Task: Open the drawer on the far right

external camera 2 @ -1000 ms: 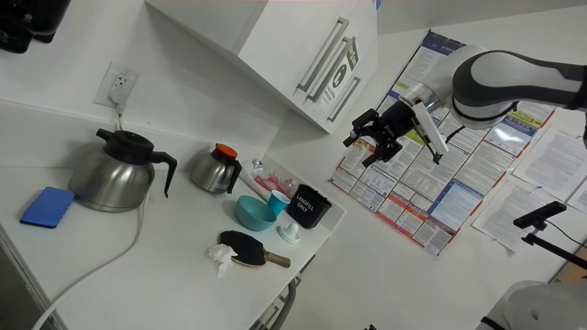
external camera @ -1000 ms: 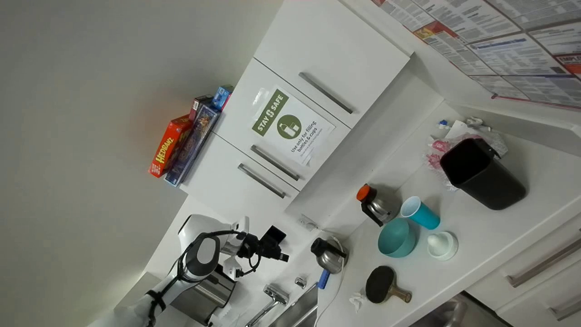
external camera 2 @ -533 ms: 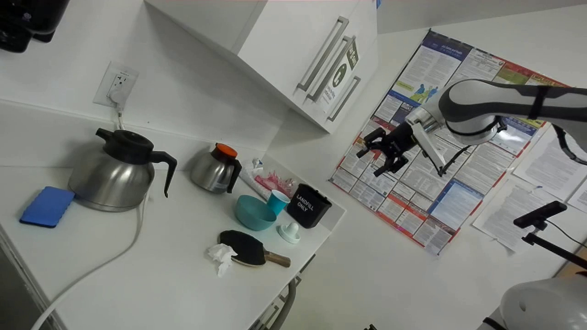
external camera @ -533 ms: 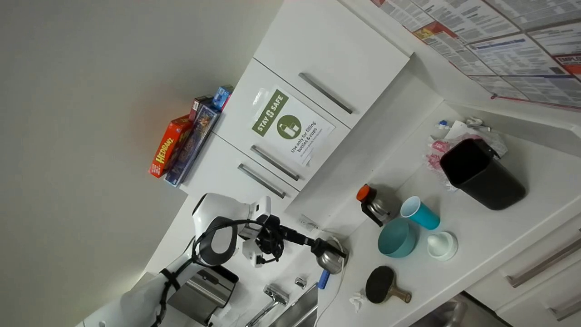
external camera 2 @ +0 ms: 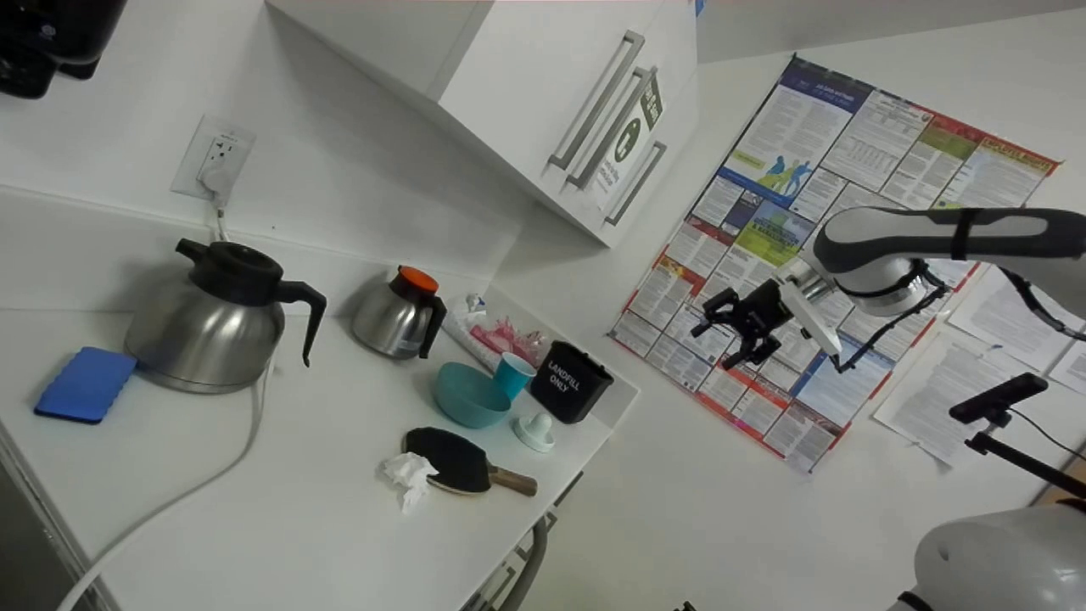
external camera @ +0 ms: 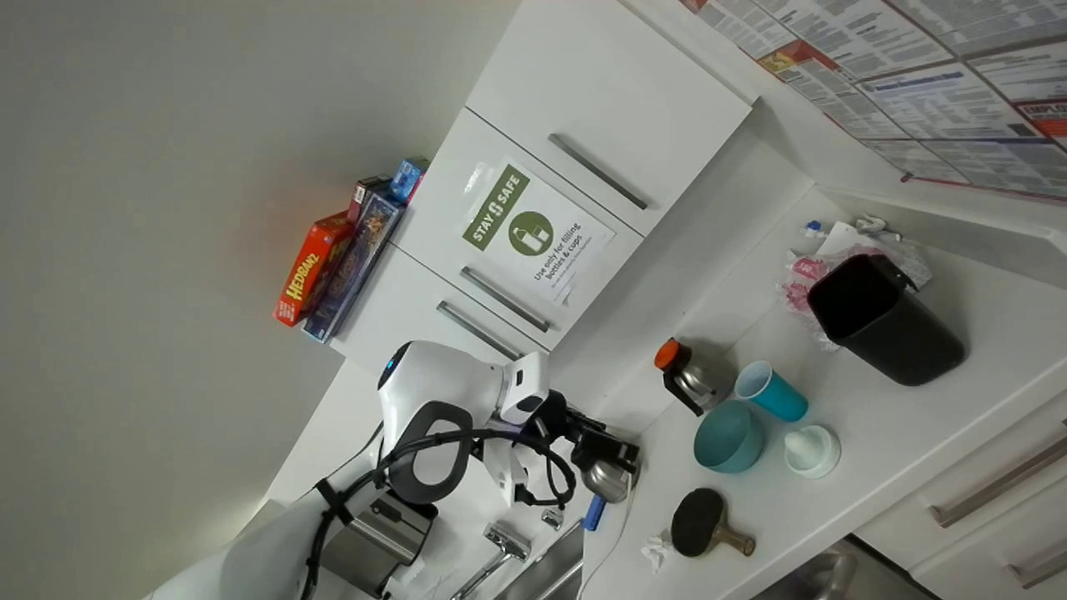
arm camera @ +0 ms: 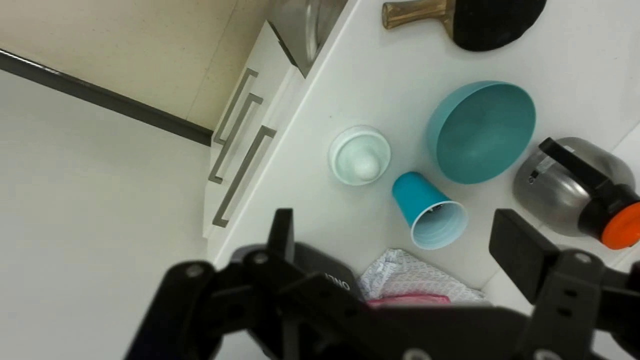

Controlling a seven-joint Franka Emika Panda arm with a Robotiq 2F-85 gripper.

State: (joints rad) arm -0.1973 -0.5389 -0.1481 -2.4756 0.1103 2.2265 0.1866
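White countertop [external camera 2: 314, 522] in an exterior view | clock hub: round teal bowl [external camera 2: 467, 407] | 2 o'clock: tapered blue cup [external camera 2: 512, 376] | 6 o'clock: wooden-handled black paddle [external camera 2: 456, 462] | 10 o'clock: large black-lidded steel carafe [external camera 2: 204, 339]

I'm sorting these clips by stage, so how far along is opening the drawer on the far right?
Done: nothing of the opening; the drawer just under the counter, probably the one meant, looks shut. In hand: apparently the approach, since the gripper is open, holds nothing and is apart from the drawer's handle. Left: reaching that handle, taking hold of it and pulling the drawer out.
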